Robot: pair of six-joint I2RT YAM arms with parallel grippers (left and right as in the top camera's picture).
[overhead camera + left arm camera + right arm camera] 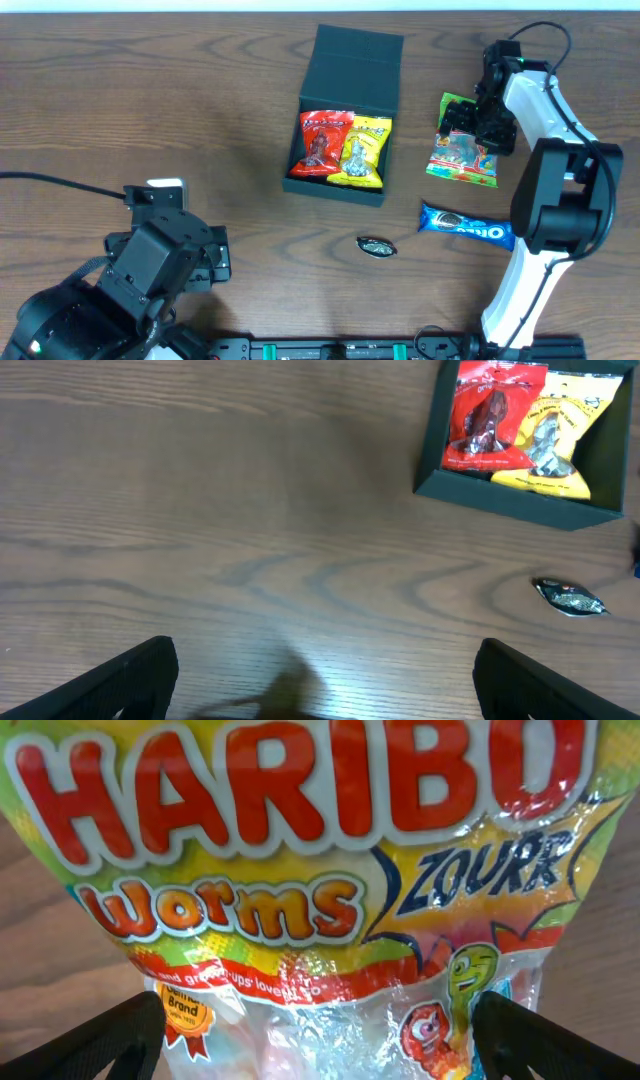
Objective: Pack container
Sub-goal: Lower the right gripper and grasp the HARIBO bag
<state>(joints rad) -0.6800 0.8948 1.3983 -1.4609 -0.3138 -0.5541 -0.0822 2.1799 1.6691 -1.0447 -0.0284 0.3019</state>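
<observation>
Teal-black cardboard, the container (pixel 355 70) stands open at mid-table (pixel 150 90) in the overhead view, with a red packet (pixel 322 145) and a yellow packet (pixel 365 152) side by side inside. We see the left arm (pixel 140 270) held high at the near-left corner and the right arm (pixel 545 150) reaching over a Haribo bag (pixel 465 160) just right of the box. From the left wrist, the left claw (pixel 325 665) hangs spread above bare wood, the container at upper right. Only the right wrist shows the right claw (pixel 320 1020) spread across the bag, whose lettering is legible.

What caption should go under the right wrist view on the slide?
Right wrist view: open fingers hang low at either side of a Haribo Worms Zourr bag that fills the frame.
</observation>
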